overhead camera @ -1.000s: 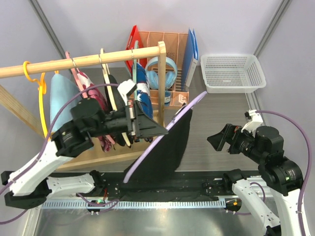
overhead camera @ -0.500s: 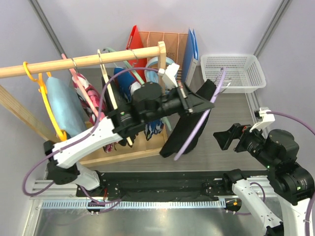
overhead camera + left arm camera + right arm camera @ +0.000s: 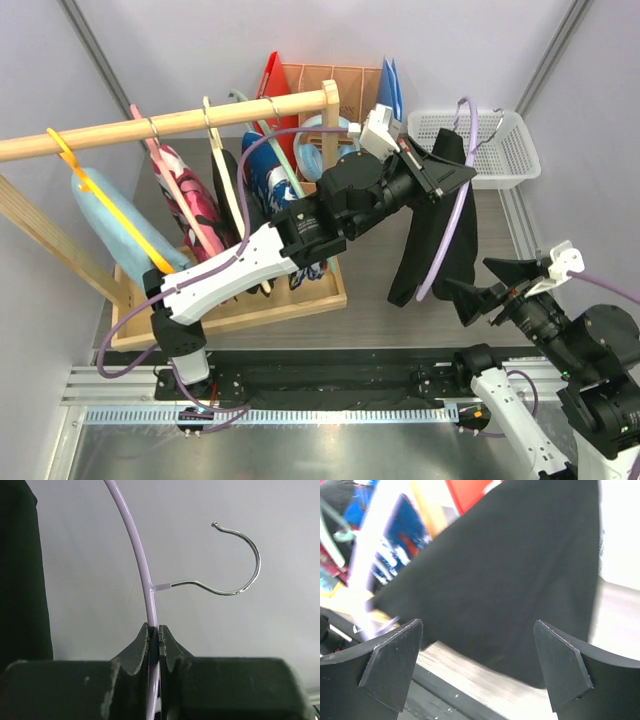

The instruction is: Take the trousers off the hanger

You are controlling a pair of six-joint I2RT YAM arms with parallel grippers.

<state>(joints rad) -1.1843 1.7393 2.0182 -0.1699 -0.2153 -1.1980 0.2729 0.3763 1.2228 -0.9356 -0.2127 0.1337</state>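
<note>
The black trousers (image 3: 428,245) hang in the air from a lilac hanger (image 3: 448,235), right of the rack. My left gripper (image 3: 447,176) is shut on the hanger's thin rod (image 3: 143,565) just below its metal hook (image 3: 240,577). In the left wrist view my left gripper (image 3: 154,632) pinches the rod, with black cloth (image 3: 22,580) at the left edge. Below and right of the trousers' hem, my right gripper (image 3: 487,283) is open. The right wrist view shows its jaws (image 3: 477,625) wide apart and empty, facing the black trousers (image 3: 510,570). The blue printed trousers (image 3: 268,182) stay on the rack.
The wooden rail (image 3: 170,124) also carries a pink floral garment (image 3: 192,205) and a light-blue cloth (image 3: 115,228) on a yellow hanger. A white basket (image 3: 500,148) stands at the back right. A wooden organiser (image 3: 335,85) with folders and headphones stands behind the rack.
My left arm has swung the hanger with the black trousers up and to the right, away from the rail. My right arm has risen, still open. The hung garments have swayed.
</note>
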